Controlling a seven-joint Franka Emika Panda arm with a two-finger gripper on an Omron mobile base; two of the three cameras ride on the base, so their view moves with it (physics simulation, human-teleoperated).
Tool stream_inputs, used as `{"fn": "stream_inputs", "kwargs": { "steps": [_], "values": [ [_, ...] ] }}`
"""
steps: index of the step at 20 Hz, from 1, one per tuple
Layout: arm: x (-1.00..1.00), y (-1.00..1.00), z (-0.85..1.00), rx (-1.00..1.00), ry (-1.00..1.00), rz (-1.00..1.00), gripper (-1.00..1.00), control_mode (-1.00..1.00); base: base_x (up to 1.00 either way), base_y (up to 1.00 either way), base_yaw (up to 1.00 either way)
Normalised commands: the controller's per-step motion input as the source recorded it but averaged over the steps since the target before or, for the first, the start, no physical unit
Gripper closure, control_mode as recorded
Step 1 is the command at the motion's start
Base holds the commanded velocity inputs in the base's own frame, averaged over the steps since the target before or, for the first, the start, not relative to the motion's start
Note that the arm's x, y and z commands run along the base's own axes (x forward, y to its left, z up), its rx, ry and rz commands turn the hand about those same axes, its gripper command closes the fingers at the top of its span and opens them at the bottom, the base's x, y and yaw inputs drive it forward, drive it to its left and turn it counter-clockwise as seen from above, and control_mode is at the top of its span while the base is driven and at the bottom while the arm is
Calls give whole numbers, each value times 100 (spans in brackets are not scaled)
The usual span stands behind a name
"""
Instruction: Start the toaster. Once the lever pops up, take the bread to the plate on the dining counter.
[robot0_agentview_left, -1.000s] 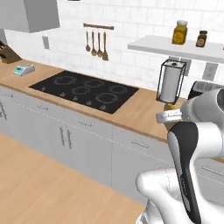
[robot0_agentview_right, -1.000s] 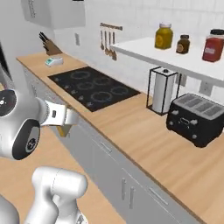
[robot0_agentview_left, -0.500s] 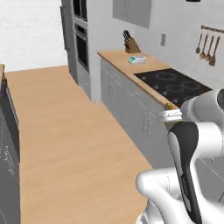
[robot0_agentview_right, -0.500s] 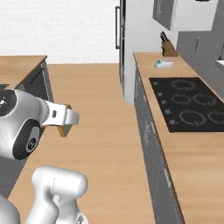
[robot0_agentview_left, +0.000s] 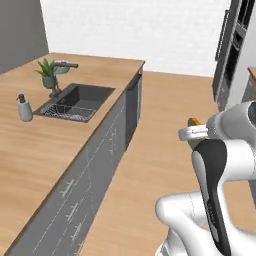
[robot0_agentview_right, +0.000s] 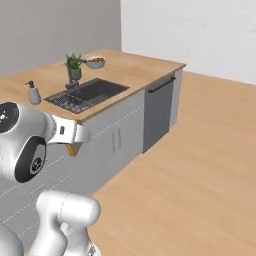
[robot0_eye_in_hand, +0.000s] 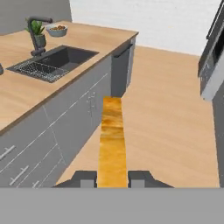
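Swung round from the hob wall, the base now faces the island tabletop (robot0_agentview_left: 75, 145) with its sink (robot0_agentview_left: 75, 101), fingers (robot0_eye_in_hand: 112, 178) clamped on the bread (robot0_eye_in_hand: 112, 144); keep it level and drive on until the plate shows.

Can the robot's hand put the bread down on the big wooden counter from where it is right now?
Probably not yet. The gripper is shut on the bread, but it hangs over the floor beside the counter, whose top is off to one side. Nothing blocks the way; the base likely needs to roll closer first.
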Motion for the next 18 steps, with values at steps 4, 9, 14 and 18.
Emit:
{"fn": "stream_inputs", "kwargs": {
  "steps": [4, 9, 14, 18],
  "values": [
    [0, 0, 0, 0, 0, 0, 100, 100, -8, -8, 98],
    [0, 0, 0, 0, 0, 0, 100, 100, -14, 0, 88],
    [0, 0, 0, 0, 0, 0, 100, 100, -6, 33, 81],
    [0, 0, 0, 0, 0, 0, 100, 100, 1, 84, 74]
  ]
}}
